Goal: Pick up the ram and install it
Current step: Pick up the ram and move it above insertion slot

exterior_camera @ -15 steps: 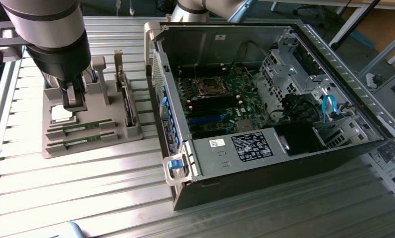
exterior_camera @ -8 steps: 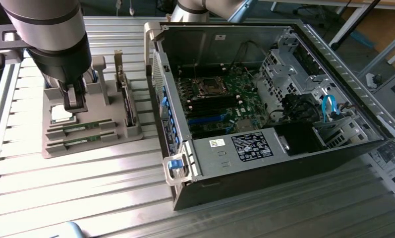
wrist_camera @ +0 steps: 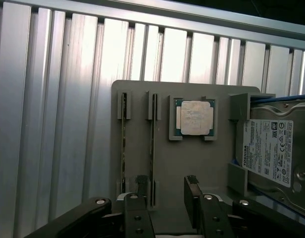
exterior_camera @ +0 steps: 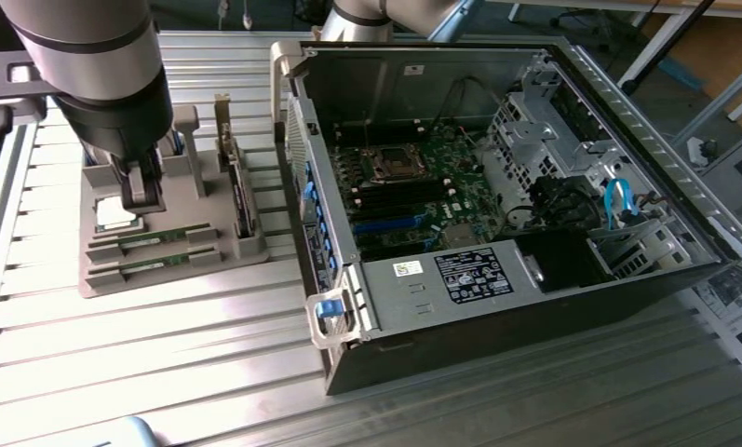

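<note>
Two ram sticks stand on edge in slots of a grey holder (wrist_camera: pixel 167 158). In the wrist view one ram (wrist_camera: pixel 153 144) runs beside the other ram (wrist_camera: pixel 124 144). In the exterior view they lie at the holder's near end, ram (exterior_camera: pixel 155 240) and ram (exterior_camera: pixel 159 265). My gripper (wrist_camera: pixel 166 191) hangs open above the holder, nothing held; its fingers (wrist_camera: pixel 192 186) stand either side of the line of the inner ram. In the exterior view the gripper (exterior_camera: pixel 141 200) is over the holder's middle, beside the CPU chip (exterior_camera: pixel 116 214).
The silver CPU chip (wrist_camera: pixel 194 117) and a hard drive (wrist_camera: pixel 274 148) share the holder. An open computer case (exterior_camera: pixel 345 317) lies at the exterior view's right, its motherboard (exterior_camera: pixel 451 186) with memory slots exposed. The table (exterior_camera: pixel 159 354) is ribbed aluminium.
</note>
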`<action>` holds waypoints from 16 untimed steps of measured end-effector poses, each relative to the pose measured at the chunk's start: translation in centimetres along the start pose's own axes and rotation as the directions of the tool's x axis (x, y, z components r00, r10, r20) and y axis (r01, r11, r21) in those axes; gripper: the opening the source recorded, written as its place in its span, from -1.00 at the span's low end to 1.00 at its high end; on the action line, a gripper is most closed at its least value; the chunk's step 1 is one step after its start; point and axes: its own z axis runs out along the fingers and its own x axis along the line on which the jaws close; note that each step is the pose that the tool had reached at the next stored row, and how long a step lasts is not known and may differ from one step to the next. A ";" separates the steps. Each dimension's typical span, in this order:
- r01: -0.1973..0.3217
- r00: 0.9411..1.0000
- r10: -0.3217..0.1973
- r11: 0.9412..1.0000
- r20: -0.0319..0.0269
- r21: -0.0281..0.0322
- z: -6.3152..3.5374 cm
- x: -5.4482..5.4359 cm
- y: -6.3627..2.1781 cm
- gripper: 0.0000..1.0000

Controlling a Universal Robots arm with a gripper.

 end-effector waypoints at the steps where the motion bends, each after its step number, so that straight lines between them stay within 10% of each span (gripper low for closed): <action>1: 0.000 1.000 0.000 1.000 0.001 0.000 0.06 0.0 0.00 -0.16; 16: 0.001 1.000 -0.001 1.000 0.016 0.002 1.45 0.2 -0.04 -0.16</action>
